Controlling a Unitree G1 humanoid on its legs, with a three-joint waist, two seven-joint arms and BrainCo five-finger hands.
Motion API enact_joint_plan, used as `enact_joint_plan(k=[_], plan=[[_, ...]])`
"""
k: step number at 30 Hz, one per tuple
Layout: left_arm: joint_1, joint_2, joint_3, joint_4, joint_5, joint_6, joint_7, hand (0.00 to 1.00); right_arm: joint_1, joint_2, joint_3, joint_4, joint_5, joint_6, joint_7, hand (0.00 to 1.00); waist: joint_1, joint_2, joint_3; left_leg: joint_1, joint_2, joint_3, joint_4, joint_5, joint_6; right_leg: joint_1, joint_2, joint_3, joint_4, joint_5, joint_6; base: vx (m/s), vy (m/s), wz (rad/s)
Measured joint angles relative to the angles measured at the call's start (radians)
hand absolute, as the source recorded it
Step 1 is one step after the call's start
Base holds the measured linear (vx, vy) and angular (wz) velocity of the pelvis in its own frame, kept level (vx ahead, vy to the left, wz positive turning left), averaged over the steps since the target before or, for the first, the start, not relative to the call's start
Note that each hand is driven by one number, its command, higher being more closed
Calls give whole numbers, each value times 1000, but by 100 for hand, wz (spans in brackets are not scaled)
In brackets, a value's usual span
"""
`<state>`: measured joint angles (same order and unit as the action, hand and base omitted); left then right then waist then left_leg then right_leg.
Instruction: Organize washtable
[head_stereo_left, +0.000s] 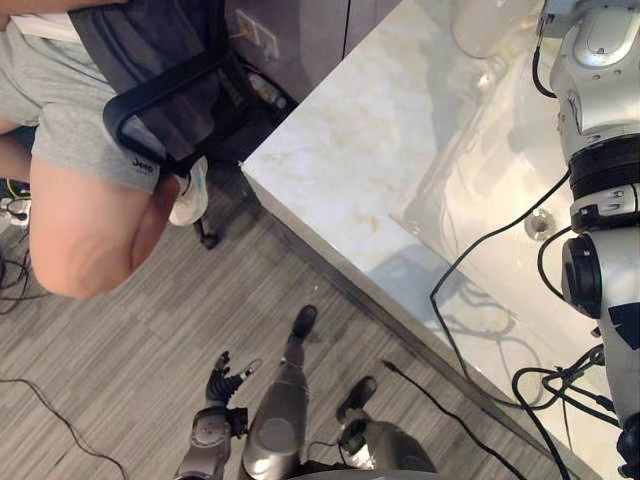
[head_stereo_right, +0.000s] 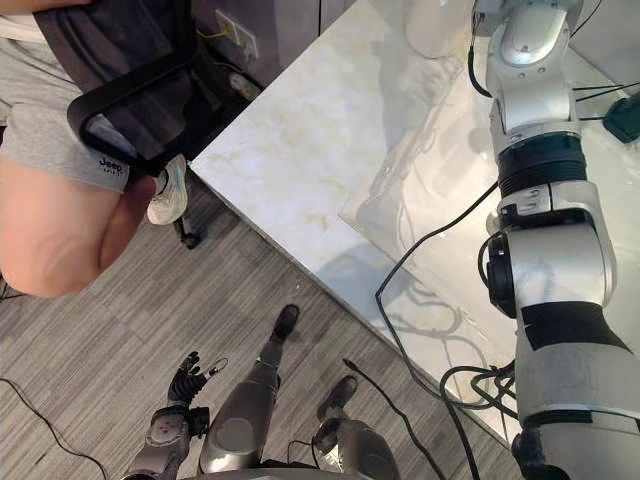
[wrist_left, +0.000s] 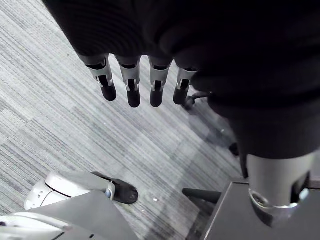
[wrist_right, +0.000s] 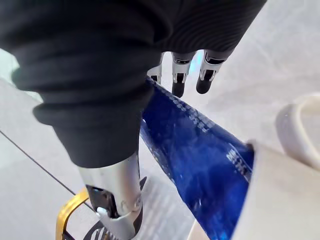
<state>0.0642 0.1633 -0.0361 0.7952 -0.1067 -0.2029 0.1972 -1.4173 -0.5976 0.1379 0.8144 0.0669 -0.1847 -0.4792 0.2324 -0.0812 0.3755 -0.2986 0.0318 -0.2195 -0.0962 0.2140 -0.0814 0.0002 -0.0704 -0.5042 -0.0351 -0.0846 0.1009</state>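
the right hand (wrist_right: 179, 75) is out over the washtable (head_stereo_left: 350, 130), its arm reaching across the sink (head_stereo_left: 470, 215) toward the far side. its fingers (wrist_right: 207, 79) are straight and loose, curled round nothing, and the thumb (wrist_right: 117, 192) stands apart from them, so i read the hand as released. in that gap, just beside the hand, lies the blue tube (wrist_right: 195, 150), the thing in play. its long axis runs slantwise across the palm side, with one end up against the nearest finger and the other end slanting away, down into a white cup. it looks to be touching the hand, but it leans in the cup. round the tube's lower end is the cup's white rim (wrist_right: 300, 125), and by the thumb there is a yellow loop (wrist_right: 64, 215). the left hand (head_stereo_left: 225, 378) hangs low over the floor (head_stereo_left: 120, 360), well apart from the table, relaxed and empty. the right hand is by far the nearer. the coming move likely draws the hand away, leaving the tube in the cup.
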Motion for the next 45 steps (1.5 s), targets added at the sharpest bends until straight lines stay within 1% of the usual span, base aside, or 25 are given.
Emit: enact_joint_plan(k=[4,6,9,13,16,18,21,22,24,25,26,27,29,30,32,33,34,36,37,39,40,41,42,43,45], plan=[[0,-2,1,10,2,2,0,0,63,-1,-16,-138,-40,-2,-5,0,-8,-1,-27,6,2,5,0,0,0,3,0,6,0,1,-1,-6,17,-4],[1,-3,9,20,4,2,0,0,95,-1,-17,-220,-44,-4,-5,0,-25,-4,-35,20,0,5,0,0,0,18,-1,5,0,1,-1,0,0,0],[7,-3,9,39,6,3,-1,0,154,-26,-17,-333,-69,-14,1,0,-43,-10,-86,23,2,9,-1,0,0,19,-1,10,0,1,-1,-37,29,-5],[25,-1,30,39,13,3,-7,0,188,-59,-17,-405,-58,-57,11,0,-58,-28,-120,49,9,37,-2,-3,3,31,-1,36,0,6,-7,-54,31,-19],[40,0,48,45,17,3,-22,0,238,-100,-17,-480,-37,-78,37,0,-80,-42,-148,68,15,58,-3,-9,10,42,0,55,-1,9,-8,-46,21,-20],[43,6,56,68,24,4,-23,0,288,-153,-14,-579,-39,-88,62,0,-93,-51,-158,88,18,78,-7,-14,14,47,-2,72,-2,11,-8,-67,22,-22],[75,12,92,82,40,17,-24,0,411,-255,-30,-743,-70,-126,93,0,-135,-75,-201,107,23,115,-7,-22,18,48,-6,108,-4,14,-8,-23,20,-30],[77,14,93,83,40,20,-24,0,424,-263,-35,-759,-75,-127,94,0,-141,-77,-207,108,23,118,-7,-22,18,47,-6,111,-4,15,-8,9,14,-39],[84,17,110,106,43,25,-27,0,548,-308,-168,-863,-106,-158,111,0,-173,-86,-230,132,27,156,-3,-25,21,53,-11,146,-3,23,-7,12,14,-40],[85,16,110,110,43,25,-27,0,584,-319,-215,-880,-119,-164,109,0,-178,-85,-240,135,29,170,-4,-26,23,51,-12,156,-4,26,-7,-8,18,-49],[93,13,117,111,43,25,-32,0,652,-329,-319,-898,-133,-172,108,0,-199,-84,-257,144,31,191,-6,-27,23,50,-14,176,-4,31,-7,-22,15,-41],[95,11,120,114,43,25,-35,0,690,-331,-381,-902,-142,-175,106,0,-208,-83,-264,150,32,201,-8,-29,24,50,-15,185,-4,34,-7,-38,20,-48],[101,-8,132,120,44,25,-43,0,872,-331,-630,-896,-161,-178,63,0,-245,-73,-297,171,38,237,-8,-40,23,49,-17,224,-2,38,-7,-53,24,-48],[105,-17,138,120,48,25,-43,0,923,-327,-693,-896,-162,-178,54,0,-252,-68,-304,175,39,244,-8,-42,24,49,-18,231,-2,38,-7,-50,22,-42],[121,-53,166,131,61,24,-44,0,1096,-275,-922,-869,-158,-179,11,0,-290,-44,-334,195,39,274,-9,-50,27,49,-22,261,1,32,-3,-45,22,-44],[125,-67,176,142,64,24,-46,0,1171,-219,-1013,-852,-145,-177,-5,0,-307,-35,-346,204,39,285,-9,-54,25,49,-24,265,2,30,-7,-36,18,-45],[125,-72,182,148,68,25,-47,0,1204,-183,-1047,-844,-136,-176,-10,0,-313,-31,-350,210,40,288,-9,-55,24,49,-25,265,5,30,-7,-35,6,-40],[134,-84,196,160,81,26,-61,0,1347,-26,-1139,-829,-104,-156,-30,0,-336,-21,-361,224,48,302,-9,-64,15,49,-26,265,14,30,-7,-29,-7,-28],[135,-84,196,161,81,27,-64,0,1368,-3,-1144,-829,-104,-155,-30,0,-336,-18,-364,225,49,304,-9,-65,14,49,-26,265,14,30,-7,-17,-16,-17],[141,-88,197,163,81,32,-66,0,1489,176,-1142,-813,-106,-124,-43,0,-339,0,-379,227,54,306,-8,-70,9,50,-23,258,14,30,-7,-6,-9,-3],[142,-91,197,163,81,33,-66,0,1509,222,-1133,-797,-106,-116,-46,0,-339,3,-381,227,55,305,-8,-72,8,51,-22,256,14,30,-7,-10,-13,8],[142,-100,199,162,82,35,-66,0,1551,310,-1100,-754,-103,-99,-49,0,-337,7,-384,227,55,306,-8,-73,10,54,-22,251,14,30,-7,-7,-7,15],[142,-112,206,158,82,41,-66,0,1608,426,-1046,-707,-78,-74,-47,0,-330,10,-386,228,55,307,-8,-73,10,57,-24,242,15,30,-7,-6,-4,14],[142,-113,207,157,82,41,-66,0,1617,448,-1033,-699,-72,-70,-46,0,-328,10,-386,228,56,307,-8,-73,10,58,-24,241,15,30,-8,7,-4,12],[154,-139,233,141,80,43,-64,0,1692,624,-908,-648,-9,-47,-43,0,-323,17,-386,250,56,317,-8,-81,21,78,-33,235,21,25,-7,30,-6,2]])
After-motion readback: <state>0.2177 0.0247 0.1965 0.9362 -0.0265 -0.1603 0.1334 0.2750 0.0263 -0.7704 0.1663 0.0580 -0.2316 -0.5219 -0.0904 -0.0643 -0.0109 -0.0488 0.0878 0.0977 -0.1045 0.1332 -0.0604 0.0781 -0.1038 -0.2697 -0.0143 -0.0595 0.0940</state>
